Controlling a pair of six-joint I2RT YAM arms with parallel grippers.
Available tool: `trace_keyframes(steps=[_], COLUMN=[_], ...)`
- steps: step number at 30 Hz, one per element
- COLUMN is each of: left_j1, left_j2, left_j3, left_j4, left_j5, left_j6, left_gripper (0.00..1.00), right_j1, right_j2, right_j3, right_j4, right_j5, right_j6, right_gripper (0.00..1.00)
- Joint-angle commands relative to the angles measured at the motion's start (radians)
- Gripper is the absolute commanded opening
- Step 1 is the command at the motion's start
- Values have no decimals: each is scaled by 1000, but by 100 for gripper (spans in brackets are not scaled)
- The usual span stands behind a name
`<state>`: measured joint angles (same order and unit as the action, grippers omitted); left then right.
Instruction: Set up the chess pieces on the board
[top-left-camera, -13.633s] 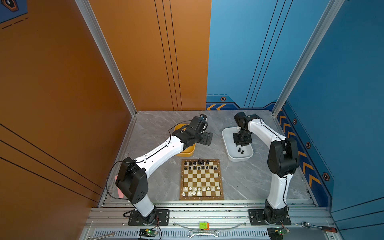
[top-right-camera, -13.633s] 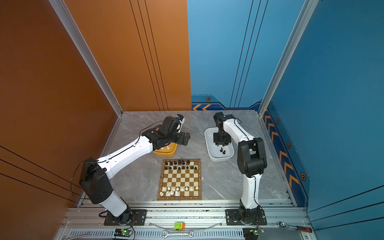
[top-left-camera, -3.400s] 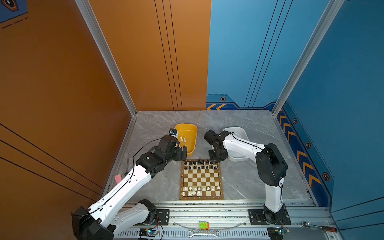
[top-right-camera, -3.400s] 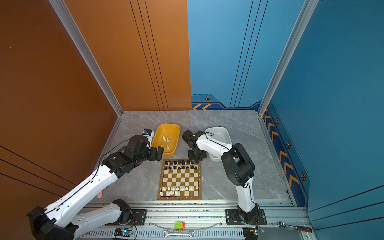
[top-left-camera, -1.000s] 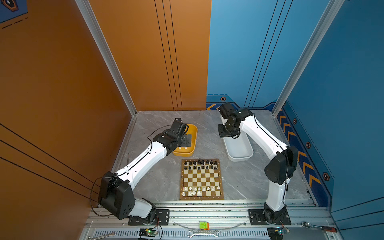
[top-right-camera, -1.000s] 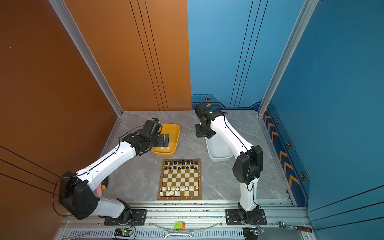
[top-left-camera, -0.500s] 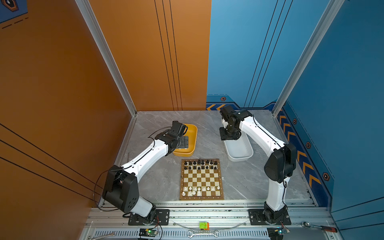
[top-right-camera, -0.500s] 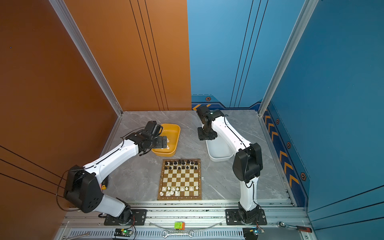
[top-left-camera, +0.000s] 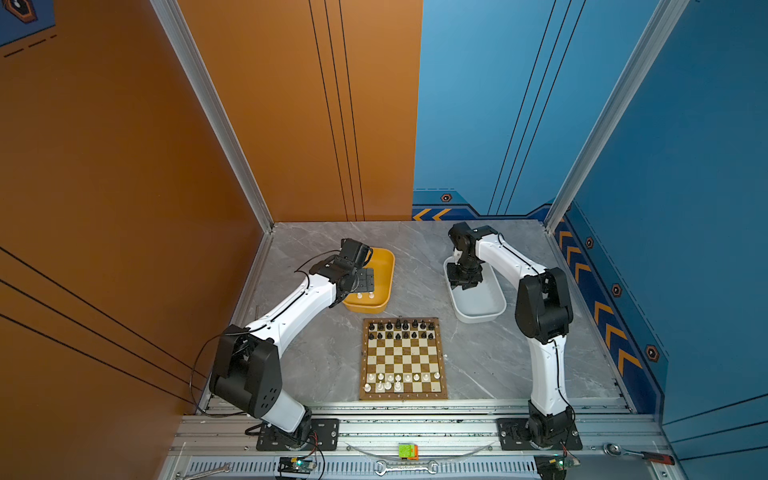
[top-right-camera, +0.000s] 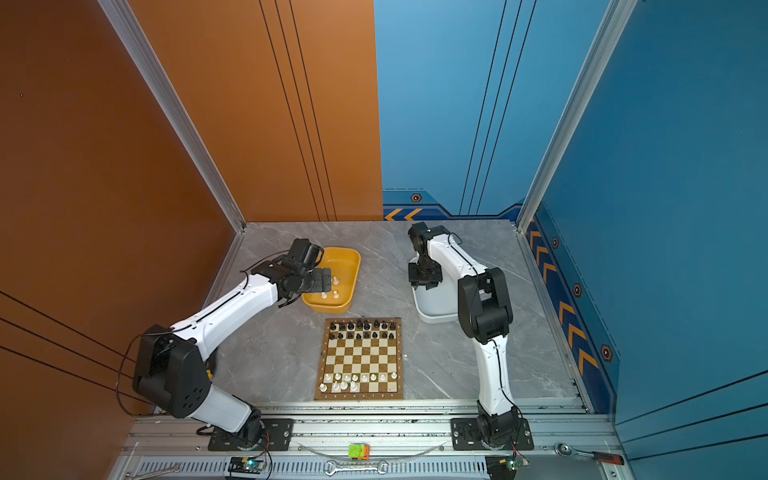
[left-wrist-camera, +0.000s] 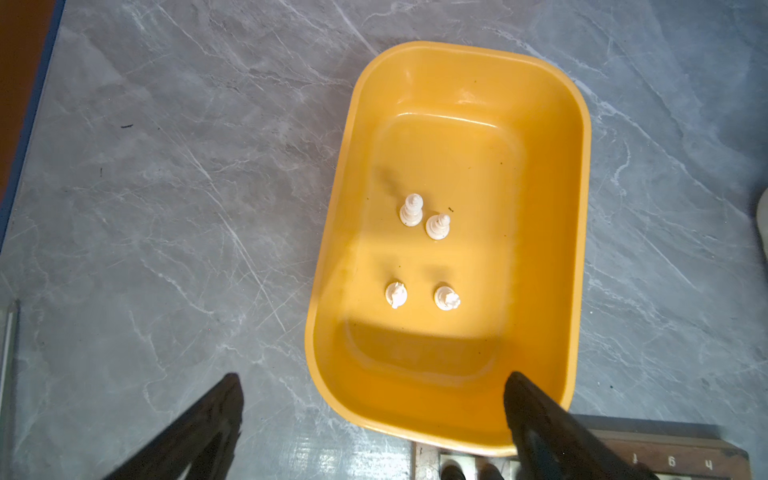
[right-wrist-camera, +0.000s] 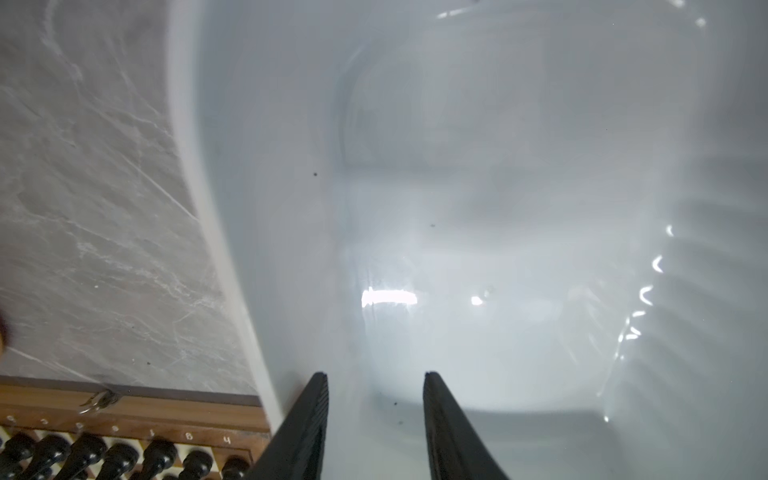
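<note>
Sitting on the grey table (top-left-camera: 332, 340) between the two arm bases, the board (top-left-camera: 403, 359) carries black chess pieces (top-left-camera: 398, 328) along its two far rows. White ones line the near rows, and the nearest row is filled only on its left half. Four more white pieces (left-wrist-camera: 411, 211) stand in the yellow tub (left-wrist-camera: 577, 208), just beyond the board's far left corner. The left gripper (left-wrist-camera: 372, 377) hovers over that tub's edge, fingers spread wide and empty. The right gripper (right-wrist-camera: 376, 376) hangs over the white tub (right-wrist-camera: 498, 145), fingers parted with nothing between them.
</note>
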<state>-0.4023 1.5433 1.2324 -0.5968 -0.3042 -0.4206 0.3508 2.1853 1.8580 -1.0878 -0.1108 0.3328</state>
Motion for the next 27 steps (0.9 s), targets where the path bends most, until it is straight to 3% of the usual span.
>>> trace_keyframes(steps=[1,10,19,27], left_j1=[30,98,143,166], left_j2=[16,60,75,70], left_j3=[37,58,40,-7], left_j4=[-28,-28,-28,-22], left_j5=[-17,24,53,74], left_j6=[-8,-3,3,8], left_gripper=[99,99,99,98], right_j1=[10,-56,-216,-264], right_j2=[26,176,367,322], right_j3=[27,175,493,523], right_j4=[29,34,-18,-26], right_j5=[-28,22,77,98], right_j6=[11,35,72,35], right_gripper=[41,40,40,42])
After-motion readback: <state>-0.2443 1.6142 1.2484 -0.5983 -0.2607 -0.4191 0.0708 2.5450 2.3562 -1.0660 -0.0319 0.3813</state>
